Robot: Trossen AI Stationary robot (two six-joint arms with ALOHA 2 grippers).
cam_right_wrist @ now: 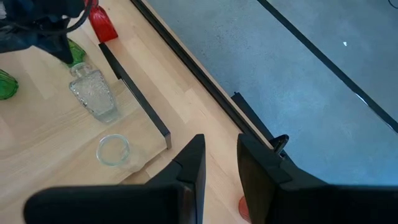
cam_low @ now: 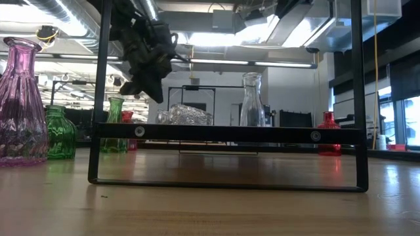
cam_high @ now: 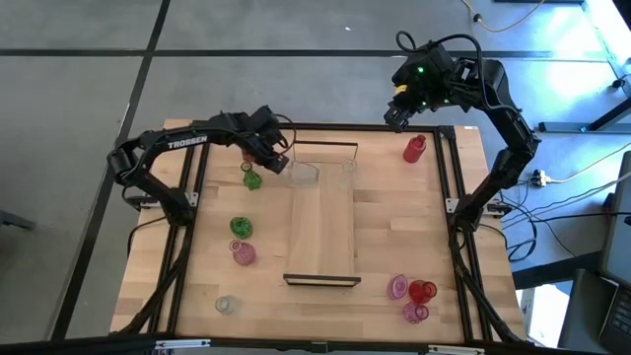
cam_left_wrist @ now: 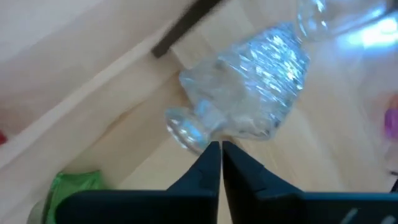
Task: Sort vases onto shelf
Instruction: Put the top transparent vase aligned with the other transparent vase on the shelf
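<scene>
Shelf (cam_high: 321,232), pale wood, dark end frames, clear textured vase (cam_high: 303,174) lying tipped

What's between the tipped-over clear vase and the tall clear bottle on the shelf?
Nothing: in the high view only bare shelf separates the tipped clear vase from the clear bottle.

The only writing I can make out is the word "TROSSEN" in white capitals on the dark link of the left arm (cam_high: 185,144), seen from above, over the far left corner of the desk (cam_high: 394,227). Nothing else carries readable text: the glass vases bear no labels, the right arm shows only a small green light with no lettering, and anything on the walls or fixtures in the room behind is too small to read.
</scene>
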